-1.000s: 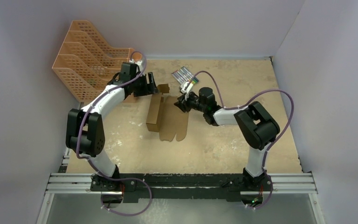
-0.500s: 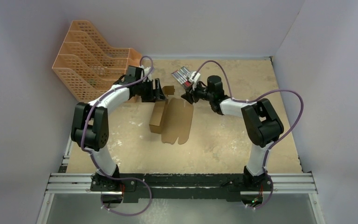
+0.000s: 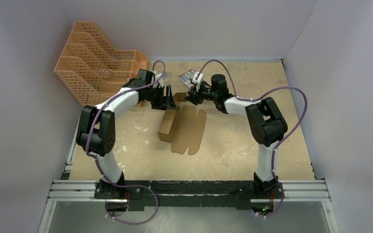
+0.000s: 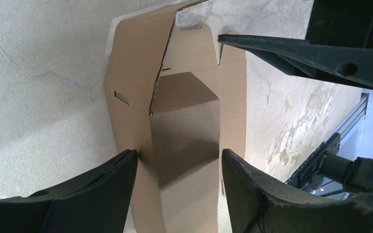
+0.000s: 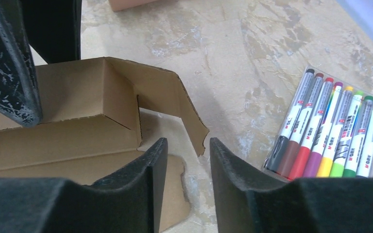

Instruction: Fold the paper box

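Partway into folding: raising walls on the paper box [image 3: 184, 128], half flat at the far middle of the table [image 3: 252, 145]. On the left gripper [image 4: 177, 158], wide-spread jaws astride the folded box section, clasping it. On the right gripper [image 5: 187, 150], narrowly parted jaws, empty, just short of the raised end flap. Next, probably: pinch that flap, tuck inward, keep the sheet from sliding.

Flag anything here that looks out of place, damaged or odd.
Nothing is damaged or spilled. The paper box lies half-folded and skewed to the table edges, with one wall raised. A marker pack sits near its far end, unrelated to folding. The table surface looks blotchy.
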You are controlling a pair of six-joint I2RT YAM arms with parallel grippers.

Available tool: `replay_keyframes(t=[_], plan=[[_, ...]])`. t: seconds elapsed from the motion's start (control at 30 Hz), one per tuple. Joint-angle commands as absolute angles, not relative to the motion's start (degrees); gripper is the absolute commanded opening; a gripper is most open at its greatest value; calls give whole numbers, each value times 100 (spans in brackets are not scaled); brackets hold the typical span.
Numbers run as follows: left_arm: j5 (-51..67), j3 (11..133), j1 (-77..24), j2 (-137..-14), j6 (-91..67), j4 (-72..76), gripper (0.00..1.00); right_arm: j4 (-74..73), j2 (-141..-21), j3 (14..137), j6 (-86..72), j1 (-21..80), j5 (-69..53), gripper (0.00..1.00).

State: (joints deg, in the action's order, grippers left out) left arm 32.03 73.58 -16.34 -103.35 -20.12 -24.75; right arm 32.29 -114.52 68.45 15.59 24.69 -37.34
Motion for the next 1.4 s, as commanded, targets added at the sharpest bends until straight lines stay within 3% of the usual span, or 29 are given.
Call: replay_keyframes(t=[0.0,0.43,0.57,0.87,1.37], plan=[[3323,7638,-1687,-10347,-1863,-2460,63,3347,-11474,7115,1573,2483,-4010,38],[3370,7665,-1714,-10419,-1722,-2676,56,3542,-11866,7431,1436,2484,-4367,28],[3392,7670,-1714,-10423,-1690,-2709,54,3621,-11833,7343,1384,2472,-4230,36],[3453,7648,-1722,-10415,-1644,-2734,52,3754,-11847,7348,1380,2461,-4017,35],[3421,7624,-1731,-10387,-1587,-2852,50,3693,-11893,7354,1500,2340,-3762,54]])
